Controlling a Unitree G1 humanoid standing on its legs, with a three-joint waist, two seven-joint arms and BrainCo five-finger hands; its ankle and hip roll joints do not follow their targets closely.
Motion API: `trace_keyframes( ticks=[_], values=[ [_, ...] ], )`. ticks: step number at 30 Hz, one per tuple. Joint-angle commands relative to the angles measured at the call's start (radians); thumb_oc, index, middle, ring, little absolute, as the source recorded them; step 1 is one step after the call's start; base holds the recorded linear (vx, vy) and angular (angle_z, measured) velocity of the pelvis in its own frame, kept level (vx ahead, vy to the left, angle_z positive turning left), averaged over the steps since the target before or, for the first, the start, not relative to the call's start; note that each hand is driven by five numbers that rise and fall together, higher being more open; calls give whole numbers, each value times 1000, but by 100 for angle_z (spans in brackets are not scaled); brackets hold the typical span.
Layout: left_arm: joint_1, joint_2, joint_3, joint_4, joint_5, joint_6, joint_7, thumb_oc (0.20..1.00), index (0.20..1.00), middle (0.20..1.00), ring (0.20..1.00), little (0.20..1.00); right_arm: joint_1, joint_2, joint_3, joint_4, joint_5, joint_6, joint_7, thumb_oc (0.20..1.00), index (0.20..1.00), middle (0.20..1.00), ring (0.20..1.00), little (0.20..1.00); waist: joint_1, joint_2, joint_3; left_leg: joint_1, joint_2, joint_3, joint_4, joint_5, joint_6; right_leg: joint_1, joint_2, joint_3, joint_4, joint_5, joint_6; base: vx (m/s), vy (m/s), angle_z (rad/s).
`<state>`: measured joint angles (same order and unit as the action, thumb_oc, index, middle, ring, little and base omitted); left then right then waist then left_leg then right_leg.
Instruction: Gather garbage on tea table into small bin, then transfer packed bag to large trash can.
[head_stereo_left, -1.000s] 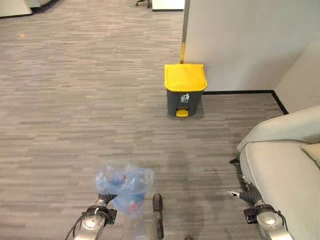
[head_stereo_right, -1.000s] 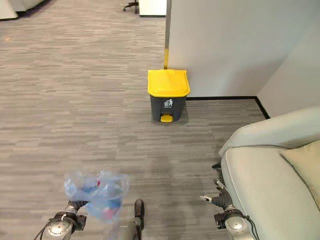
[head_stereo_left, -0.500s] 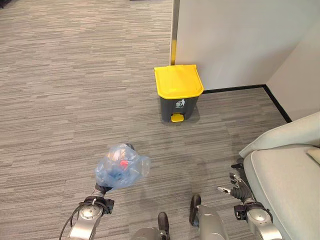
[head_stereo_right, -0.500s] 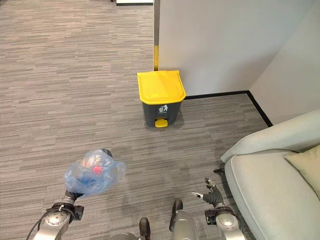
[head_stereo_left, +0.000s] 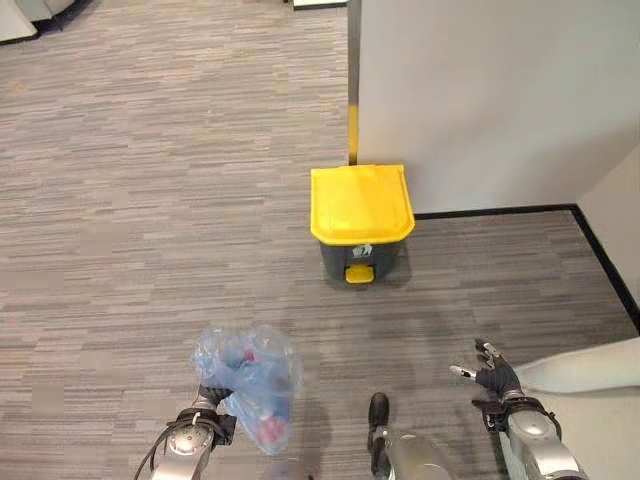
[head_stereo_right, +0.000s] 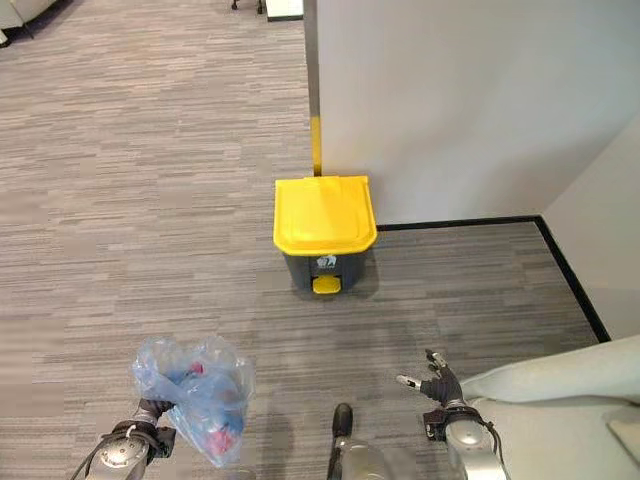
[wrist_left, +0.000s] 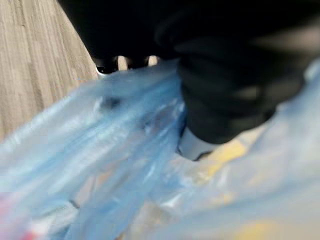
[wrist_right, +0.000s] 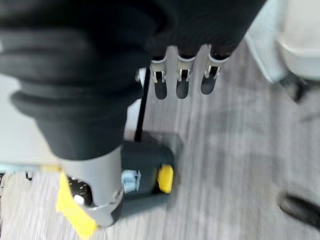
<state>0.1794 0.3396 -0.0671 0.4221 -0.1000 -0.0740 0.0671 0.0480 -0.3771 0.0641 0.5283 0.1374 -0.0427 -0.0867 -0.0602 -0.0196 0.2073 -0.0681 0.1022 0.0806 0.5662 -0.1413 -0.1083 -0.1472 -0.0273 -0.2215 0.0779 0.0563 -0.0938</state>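
1. There is one trash can (head_stereo_left: 361, 222), dark grey with a yellow lid and a yellow pedal, one blue plastic bag (head_stereo_left: 249, 382) of rubbish, and one pale sofa (head_stereo_right: 560, 400) at about 4 o'clock.
2. The left hand (head_stereo_left: 205, 407) sits at 7 o'clock, clenched round the gathered neck of the bag. The bag bulges above and beside the hand, off the floor, with red and pale scraps showing through the plastic.
3. In the left wrist view the bag (wrist_left: 125, 165) presses right up against the dark cover of the hand.
4. The right hand (head_stereo_left: 487, 372) is at 5 o'clock, fingers spread and relaxed, holding nothing, just beside the sofa's edge.
5. The trash can stands at 12 o'clock with its lid down, its back close to the white wall (head_stereo_left: 480, 90) and a yellow-striped wall corner.
6. Bare grey carpet (head_stereo_left: 150, 200) lies between the bag and the trash can, and runs wide open toward 10 o'clock.
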Motion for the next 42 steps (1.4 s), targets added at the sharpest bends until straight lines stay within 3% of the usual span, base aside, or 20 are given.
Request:
trace_keyframes(
  ticks=[1,3,6,9,11,13,15,17,18,20,22,28,36,39,42],
  values=[
    [-37,38,25,-68,-26,-51,9,200,200,200,200,200,20,-37,-24,-27,11,-33,-18,1000,1000,1000,1000,1000,0,-22,-1,4,-6,104,-177,10,48,51,-84,-30,-8,-116,160,170,-16,-6],
    [-45,39,24,-63,-26,-53,12,200,200,200,200,200,17,-44,-26,-25,12,-34,-20,1000,1000,1000,1000,1000,8,-21,9,-45,1,143,-248,16,45,70,-93,-34,-10,-132,164,200,-7,0],
    [-41,37,12,-65,-10,-50,16,200,200,200,200,200,29,-35,-28,-21,9,-36,-34,1000,1000,1000,1000,1000,42,-5,26,-156,18,172,-464,226,-2,184,-60,-39,-34,-178,165,409,45,-11],
    [-20,36,16,-84,-2,-48,9,200,200,200,200,200,34,-20,-21,-12,1,-33,-27,1000,1000,1000,1000,1000,61,2,14,-158,19,166,-551,265,-5,253,-47,-11,-33,-214,173,473,174,3],
    [-11,42,17,-90,5,-44,2,200,200,200,200,200,35,-5,-16,-12,-15,-28,-22,1000,1000,1000,1000,1000,68,-5,-13,-147,7,142,-509,246,12,286,-69,11,-15,-232,182,532,256,-32],
    [-16,58,17,-83,9,-42,0,200,200,200,200,200,26,20,-8,-15,-9,-29,-9,1000,1000,1000,1000,1000,77,-28,-30,-128,-20,146,-473,191,45,272,-111,37,60,-236,207,365,240,-67],
    [-36,86,19,-71,7,-39,13,200,200,200,200,200,-1,36,10,-28,-1,-31,-6,1000,1000,1000,1000,1000,73,-31,-8,-81,-55,146,-445,121,101,137,-145,89,308,-164,238,255,235,-34],
    [-40,85,21,-66,0,-39,18,200,200,200,200,200,-10,38,20,-35,1,-29,-5,1000,1000,1000,1000,1000,73,-20,0,-53,-57,152,-454,107,113,58,-143,91,358,-150,228,143,115,0],
    [-42,83,23,-61,-9,-41,27,200,200,200,200,200,-23,35,26,-33,4,-26,-8,1000,1000,1000,1000,1000,64,-7,11,-23,-57,160,-472,99,113,2,-150,49,321,-145,215,129,56,11],
    [-39,87,30,-51,-10,-38,38,200,200,200,200,200,-16,30,28,-18,2,-25,-10,1000,1000,1000,1000,1000,49,-13,22,-8,-58,146,-473,91,108,7,-136,29,263,-168,215,172,-67,1],
    [-36,76,28,-57,-10,-45,26,200,200,200,200,200,-15,24,24,-20,2,-26,-7,1000,1000,1000,1000,1000,46,-26,15,6,-63,139,-477,88,102,22,-110,59,195,-154,214,172,-166,48],
    [-23,64,37,-59,-19,-42,9,200,200,200,200,200,6,3,3,-17,6,-23,-9,1000,1000,1000,1000,1000,46,-34,-26,18,-53,141,-499,107,76,108,-82,40,37,-147,195,86,-128,50],
    [1,47,32,-68,-20,-28,-3,200,200,200,200,200,47,-10,-12,-38,0,-17,-6,1000,1000,1000,1000,1000,31,-33,-45,42,-33,118,-524,133,55,171,-42,48,-45,-144,174,-22,-80,-33],
    [-25,51,22,-69,-16,-31,4,200,200,200,200,200,41,-12,-16,-31,10,-29,-18,1000,1000,1000,1000,1000,30,-43,-26,-9,-23,116,-485,158,31,178,-42,35,-71,-135,167,-120,-83,-22],
    [-47,53,13,-71,-19,-31,4,200,200,200,200,200,39,-17,-14,-37,16,-33,-23,1000,1000,1000,1000,1000,26,-47,-7,-43,-11,107,-420,141,19,159,-50,18,-74,-122,159,-189,-31,22]
  ],
)
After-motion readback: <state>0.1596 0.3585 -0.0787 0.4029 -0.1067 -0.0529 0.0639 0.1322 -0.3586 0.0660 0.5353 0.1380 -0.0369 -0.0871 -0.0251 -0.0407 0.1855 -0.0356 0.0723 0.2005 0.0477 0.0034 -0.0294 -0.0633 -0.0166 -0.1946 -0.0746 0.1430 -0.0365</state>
